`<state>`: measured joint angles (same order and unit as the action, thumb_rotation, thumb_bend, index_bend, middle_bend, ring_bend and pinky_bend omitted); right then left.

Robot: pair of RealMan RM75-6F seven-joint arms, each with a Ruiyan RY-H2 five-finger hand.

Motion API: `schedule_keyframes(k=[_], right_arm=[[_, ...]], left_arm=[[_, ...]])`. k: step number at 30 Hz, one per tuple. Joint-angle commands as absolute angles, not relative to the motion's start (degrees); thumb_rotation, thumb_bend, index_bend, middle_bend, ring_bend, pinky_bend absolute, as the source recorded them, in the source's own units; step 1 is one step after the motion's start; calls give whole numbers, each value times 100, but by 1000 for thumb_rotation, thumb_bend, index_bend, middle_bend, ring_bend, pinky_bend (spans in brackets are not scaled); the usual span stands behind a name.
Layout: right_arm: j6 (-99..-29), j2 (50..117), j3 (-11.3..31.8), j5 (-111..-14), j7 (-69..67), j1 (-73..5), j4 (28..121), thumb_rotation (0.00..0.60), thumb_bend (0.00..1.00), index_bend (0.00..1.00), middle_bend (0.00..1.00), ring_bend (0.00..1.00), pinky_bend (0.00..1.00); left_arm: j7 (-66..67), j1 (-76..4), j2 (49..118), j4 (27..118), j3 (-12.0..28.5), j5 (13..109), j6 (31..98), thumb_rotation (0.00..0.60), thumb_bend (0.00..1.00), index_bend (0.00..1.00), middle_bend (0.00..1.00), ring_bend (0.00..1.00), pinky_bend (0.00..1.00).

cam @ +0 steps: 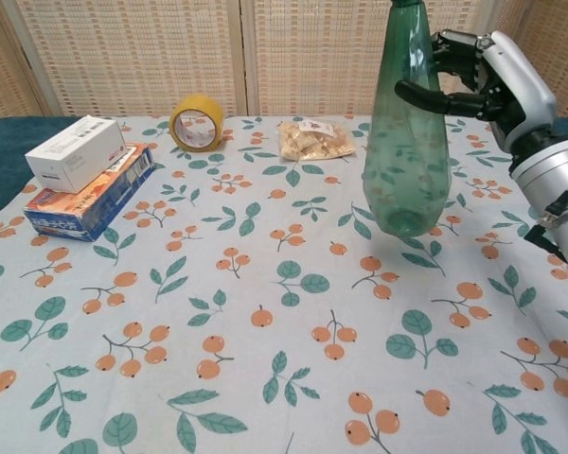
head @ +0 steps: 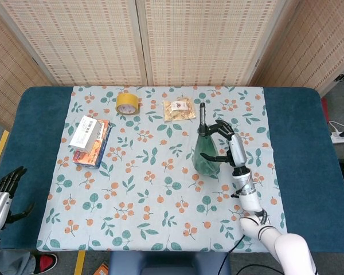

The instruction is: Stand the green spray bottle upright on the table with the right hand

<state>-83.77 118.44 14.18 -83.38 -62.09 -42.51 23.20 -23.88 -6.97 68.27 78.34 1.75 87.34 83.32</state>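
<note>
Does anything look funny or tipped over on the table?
Nothing is spilled or broken. The green spray bottle stands nearly upright, leaning slightly, gripped by the right hand. The white box sits crooked on the blue box.

A yellow tape roll (head: 127, 103), a snack bag (head: 179, 109) and stacked boxes (head: 90, 140) lie on the patterned tablecloth (head: 143, 200).

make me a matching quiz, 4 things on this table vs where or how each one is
Things:
1. green spray bottle
2. yellow tape roll
3. white box
4. snack bag

States:
A. stacked on a blue and orange box
B. lying flat, between the tape and the bottle
C. upright, gripped by the right hand
D. standing on its edge near the far side

Pairs: 1-C, 2-D, 3-A, 4-B
</note>
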Motion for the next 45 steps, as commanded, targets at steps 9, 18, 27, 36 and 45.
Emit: schedule_keyframes(k=[9,18,27,36,45], right_arm=[[-8092,12007,1540,-8319,-6206,-4872,1892,600,0,770,579,294,199],[-7830,12442,1711,-8135,-6416,-5325,1319,600,0,741,579,278,208],[-7767,12648,1503,-8226,-6753,-5328,975,600,0,743,579,275,210],[-7606,12745,1310,-8282,-6831,-5150,921,600,0,745,579,275,210],[-7438,12839,1183,-8324,-6735,-5118,915,600,0,752,579,275,210]], left_arm=[[-2519,-693,6816,7776,164,8761,8349,600,301,0,0,0,61],[-2496,-723,6852,7758,209,8651,8259,600,301,0,0,0,61],[-2275,-785,6875,7875,228,8570,8117,600,302,0,0,0,61],[-2252,-789,6857,7945,239,8567,8125,600,301,0,0,0,61],[-2412,-779,6818,7926,219,8627,8160,600,303,0,0,0,60]])
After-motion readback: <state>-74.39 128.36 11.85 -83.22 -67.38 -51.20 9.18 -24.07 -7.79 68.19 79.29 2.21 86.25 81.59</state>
